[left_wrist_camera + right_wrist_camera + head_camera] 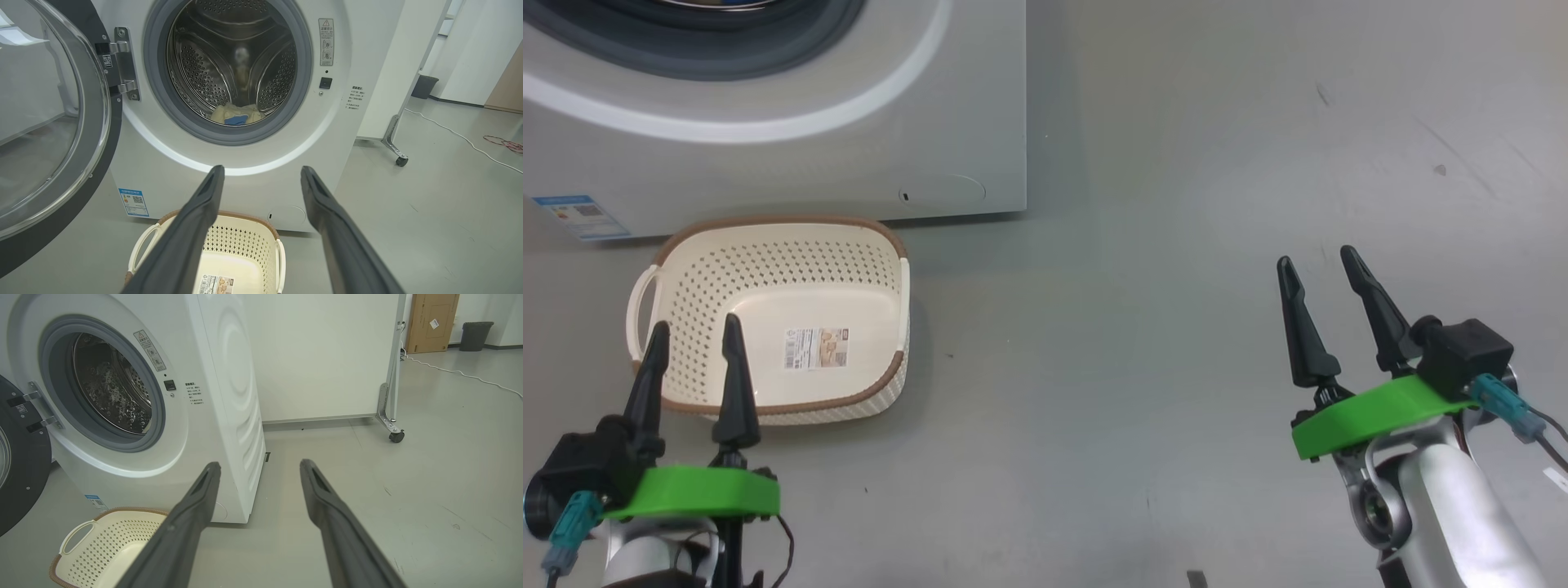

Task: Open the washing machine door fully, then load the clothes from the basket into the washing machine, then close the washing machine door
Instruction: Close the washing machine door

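At your far left the door [45,122] stands wide open, hung on its hinge [122,61] at the washer's [163,175] left side, with the glass bulge facing the room. Next to it the drum [196,73] mouth is uncovered. You can see the clothes [237,114] lying low inside, just behind the grey gasket [157,81]: pale yellow with a blue patch. Below the opening the basket [768,269] sits on the floor [1135,327], its far rim close to the washer's lower front and near the blue label [580,216]. It is empty, and the sticker [817,347] shows on its bottom.

In the head view your left gripper [696,322] hovers over the basket's near left corner. Its fingers are spread apart, holding nothing, and point toward the washer.

Further right, past the washer's right front corner, your right gripper [1316,255] hangs over the floor, well apart from basket and washer. Its fingers are likewise spread and empty.

Furthest right, the right wrist view shows a white panel [327,355] on a caster [396,437] behind the washer. A cable [461,375] trails across the floor, and a brown box [433,322] and a dark bin [476,335] stand beyond it.
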### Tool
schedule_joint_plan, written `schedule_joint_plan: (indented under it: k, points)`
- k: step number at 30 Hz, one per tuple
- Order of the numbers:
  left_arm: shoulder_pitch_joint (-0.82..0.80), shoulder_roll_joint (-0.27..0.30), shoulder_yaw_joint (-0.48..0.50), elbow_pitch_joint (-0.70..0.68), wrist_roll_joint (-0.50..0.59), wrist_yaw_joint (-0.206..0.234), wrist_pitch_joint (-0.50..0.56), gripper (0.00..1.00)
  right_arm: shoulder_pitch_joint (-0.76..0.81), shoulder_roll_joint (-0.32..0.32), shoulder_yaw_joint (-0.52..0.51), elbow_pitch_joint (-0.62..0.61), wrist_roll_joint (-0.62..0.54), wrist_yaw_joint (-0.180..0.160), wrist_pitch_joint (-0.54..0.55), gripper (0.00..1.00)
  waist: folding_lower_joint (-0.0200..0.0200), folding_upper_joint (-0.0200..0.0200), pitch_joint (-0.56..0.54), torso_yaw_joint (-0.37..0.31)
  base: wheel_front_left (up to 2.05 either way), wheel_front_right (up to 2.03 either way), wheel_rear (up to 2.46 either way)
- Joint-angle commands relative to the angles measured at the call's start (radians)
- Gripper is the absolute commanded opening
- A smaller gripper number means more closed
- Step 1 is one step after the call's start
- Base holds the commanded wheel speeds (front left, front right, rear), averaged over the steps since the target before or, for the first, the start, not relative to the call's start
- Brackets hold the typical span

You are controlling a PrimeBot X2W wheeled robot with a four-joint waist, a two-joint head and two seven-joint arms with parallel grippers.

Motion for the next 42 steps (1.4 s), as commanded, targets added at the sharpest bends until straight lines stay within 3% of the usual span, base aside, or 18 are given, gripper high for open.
schedule_joint_plan:
  k: [1,31,42]
  points:
    - [-0.026,0.02,0.033,-0.037,0.013,-0.006,-0.007,1.0,-0.038,-0.002,0.024,-0.025,0.003,0.0,-0.006,1.0,0.0,0.0,-0.001,0.0,0.0,0.0,0.0]
    - [-0.028,0.008,0.023,-0.015,0.013,-0.007,-0.007,1.0,-0.037,-0.002,0.022,-0.019,0.001,0.0,-0.006,1.0,0.0,0.0,-0.005,0.01,0.0,0.0,0.0]
    - [-0.03,-0.009,0.015,-0.009,0.005,-0.007,-0.007,1.0,-0.03,-0.002,0.02,-0.013,-0.014,0.0,-0.006,1.0,0.0,0.0,-0.024,0.089,0.0,0.0,0.0]
